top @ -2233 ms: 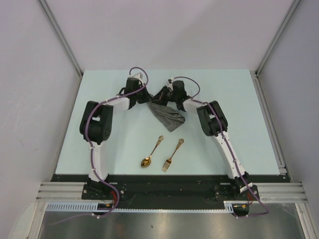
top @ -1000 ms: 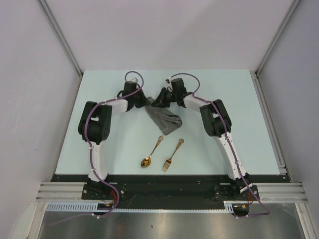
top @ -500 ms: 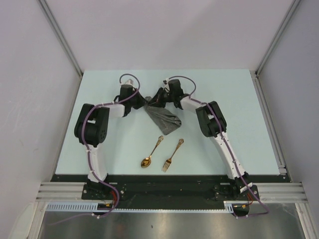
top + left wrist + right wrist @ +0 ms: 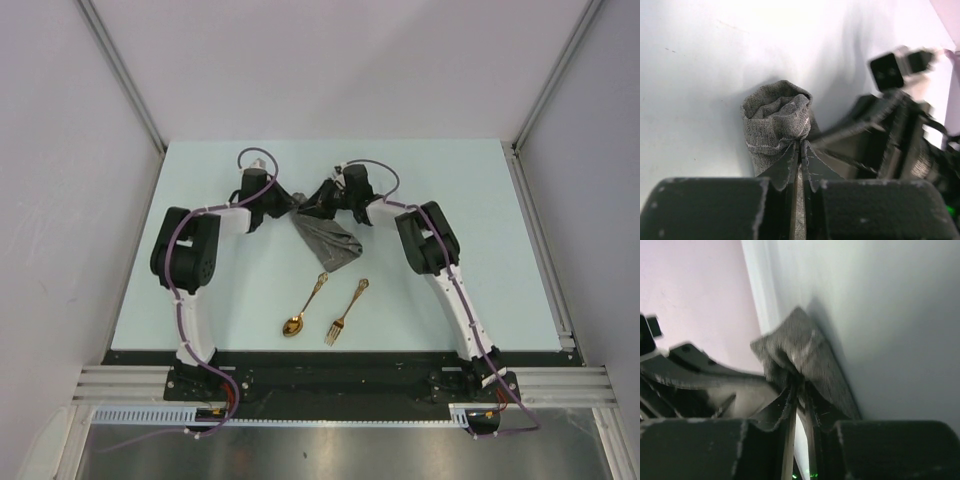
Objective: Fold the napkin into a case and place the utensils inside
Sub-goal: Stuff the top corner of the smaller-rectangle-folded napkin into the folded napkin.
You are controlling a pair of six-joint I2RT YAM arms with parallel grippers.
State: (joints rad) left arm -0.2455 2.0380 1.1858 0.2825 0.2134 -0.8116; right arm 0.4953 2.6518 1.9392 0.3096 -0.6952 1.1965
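Left gripper (image 4: 289,204) and right gripper (image 4: 318,201) each clench the far edge of the napkin (image 4: 331,244), crowding each other. Spoon (image 4: 303,306) and fork (image 4: 346,310) lie side by side nearer the bases.

The napkin (image 4: 328,240) is lying bunched on the far half of the tabletop (image 4: 200,180). The left tool (image 4: 290,203) is sitting at the napkin's 11 o'clock and the right tool (image 4: 315,203) just beside it at 12 o'clock, both meeting the cloth's far corner. The spoon (image 4: 303,308) and fork (image 4: 346,312) are lying side by side at the napkin's 6 o'clock, apart from it, the spoon at the fork's 9 o'clock.
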